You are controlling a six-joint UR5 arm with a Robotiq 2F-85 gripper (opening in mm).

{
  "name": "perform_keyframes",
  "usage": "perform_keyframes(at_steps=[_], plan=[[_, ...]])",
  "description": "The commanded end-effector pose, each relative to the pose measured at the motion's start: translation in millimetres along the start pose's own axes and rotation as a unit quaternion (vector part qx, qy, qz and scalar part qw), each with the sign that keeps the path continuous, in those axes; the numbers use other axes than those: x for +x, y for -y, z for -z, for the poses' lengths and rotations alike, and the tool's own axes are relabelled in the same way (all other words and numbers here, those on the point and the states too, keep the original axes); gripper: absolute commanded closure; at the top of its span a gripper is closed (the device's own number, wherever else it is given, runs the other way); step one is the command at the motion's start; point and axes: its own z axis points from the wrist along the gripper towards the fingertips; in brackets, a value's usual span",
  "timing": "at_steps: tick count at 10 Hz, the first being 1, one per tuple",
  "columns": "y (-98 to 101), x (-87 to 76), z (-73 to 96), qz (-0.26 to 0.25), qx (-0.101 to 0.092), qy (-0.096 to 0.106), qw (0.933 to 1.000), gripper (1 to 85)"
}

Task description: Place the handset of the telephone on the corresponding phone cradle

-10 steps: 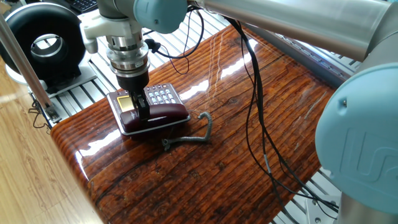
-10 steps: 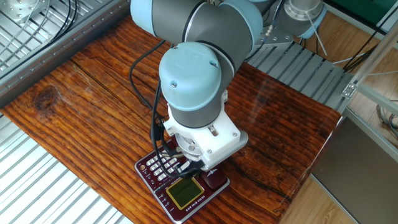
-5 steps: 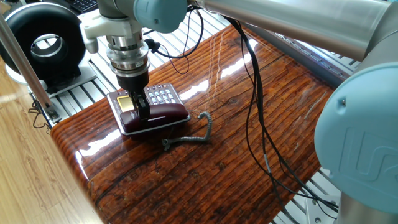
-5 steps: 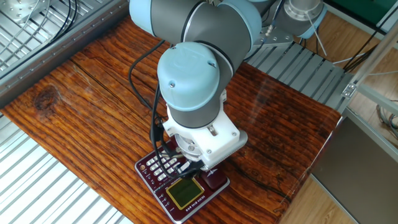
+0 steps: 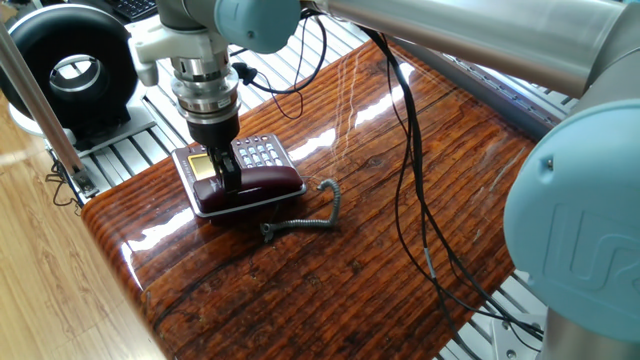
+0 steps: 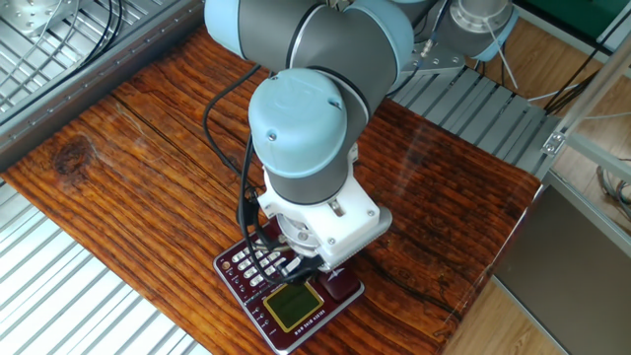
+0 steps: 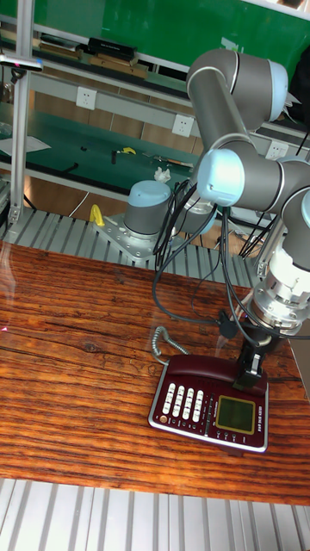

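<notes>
The handset (image 5: 268, 184) in one fixed view lies along the near edge of the telephone (image 5: 258, 153), low and level, covering the cradle so that you cannot see the trough itself. The gripper (image 5: 229, 176) stands upright over the handset's left end, its dark fingers down at the handset. Compare this with half a second and a second ago and you will find nothing shifted: same handset, same fingers, same curl of cord (image 5: 325, 205) trailing right across the table (image 5: 400, 230).

In the other fixed view the arm's wrist blocks most of it. You get the telephone (image 6: 286, 304) with its screen and keys, and only a small maroon bit of the handset (image 6: 340, 286) at its right edge. The big arm joint has crept very slightly; the telephone has not moved.

In the tall fixed view the handset (image 7: 202, 368) runs along the far edge of the telephone (image 7: 194, 403), with the gripper (image 7: 248, 372) at its right end and the cord (image 7: 159, 342) coming off the left.

No view shows you whether the fingers are clamped on the handset or already slackened. Judging by the stillness, the handset looks seated, and what remains is letting go and lifting clear.
</notes>
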Motion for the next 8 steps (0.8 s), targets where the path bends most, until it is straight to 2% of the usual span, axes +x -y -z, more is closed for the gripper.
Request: perform_keyframes(at_steps=[1, 8], plan=[[0.3, -2.7, 0.8, 0.0, -0.002, 0.006, 1.0, 63.7], [1.9, -2.7, -0.3, 0.008, -0.002, 0.007, 0.9999, 43.7]])
